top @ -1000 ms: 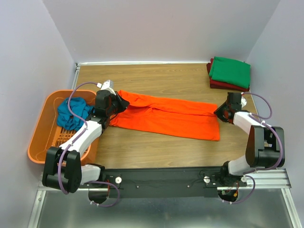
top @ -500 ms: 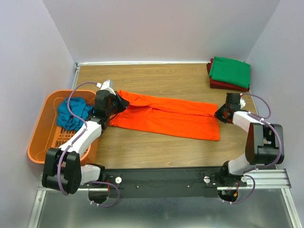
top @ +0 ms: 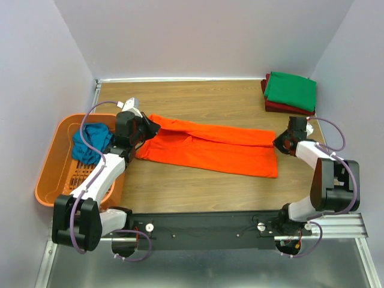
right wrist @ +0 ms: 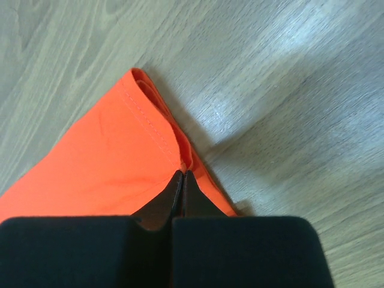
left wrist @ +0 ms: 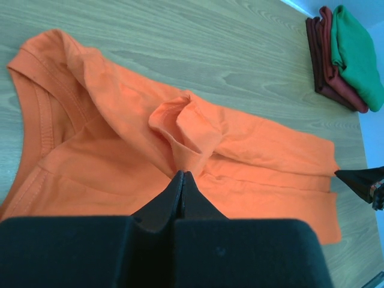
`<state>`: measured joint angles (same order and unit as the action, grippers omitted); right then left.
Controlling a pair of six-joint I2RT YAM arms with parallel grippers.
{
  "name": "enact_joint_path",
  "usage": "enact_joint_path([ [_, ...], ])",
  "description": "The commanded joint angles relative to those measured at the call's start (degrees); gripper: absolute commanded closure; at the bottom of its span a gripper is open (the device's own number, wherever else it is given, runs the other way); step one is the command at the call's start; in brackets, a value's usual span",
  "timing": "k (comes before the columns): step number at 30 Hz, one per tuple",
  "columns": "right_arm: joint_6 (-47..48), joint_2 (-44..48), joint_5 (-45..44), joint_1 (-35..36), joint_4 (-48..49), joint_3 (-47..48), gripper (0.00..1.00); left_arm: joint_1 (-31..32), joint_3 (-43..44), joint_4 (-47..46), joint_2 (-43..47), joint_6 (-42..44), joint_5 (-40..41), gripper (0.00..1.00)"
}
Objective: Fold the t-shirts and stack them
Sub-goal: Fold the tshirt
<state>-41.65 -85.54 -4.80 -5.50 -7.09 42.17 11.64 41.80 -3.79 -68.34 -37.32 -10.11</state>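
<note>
No readable text or labels anywhere.

Right pincer point(right wrist: 182, 174): tips pressed together on the stitched hem of the orange t-shirt point(right wrist: 108, 162), near its corner. Hem doubles over at the corner. Cloth lies on the wood-grain tabletop point(right wrist: 288, 90).

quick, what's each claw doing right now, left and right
Left claw: closed, pinching a raised fold of the orange t-shirt.
Right claw: closed on the same shirt's hemmed edge.

Spread shirt point(top: 210, 147) centre; stack point(top: 290, 92), seemingly three shirts, rear right; basket point(top: 51, 174) left.
</note>
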Motion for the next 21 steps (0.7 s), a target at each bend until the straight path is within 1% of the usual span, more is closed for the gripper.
enact_joint_path([
  [1, 0.7, 2.0, 0.1, -1.2, 0.0, 1.1, 0.99, -1.5, 1.8, 1.5, 2.6, 1.3, 1.3, 1.00],
  [14, 1.0, 4.5, 1.3, -1.7, -0.6, -0.1, 0.99, -4.6, 0.3, 2.1, 3.5, 1.1, -1.1, 1.00],
  [21, 0.9, 5.9, 2.2, -1.7, -1.0, -1.7, 0.99, -5.0, -1.0, 1.8, 3.6, 0.6, -2.2, 1.00],
])
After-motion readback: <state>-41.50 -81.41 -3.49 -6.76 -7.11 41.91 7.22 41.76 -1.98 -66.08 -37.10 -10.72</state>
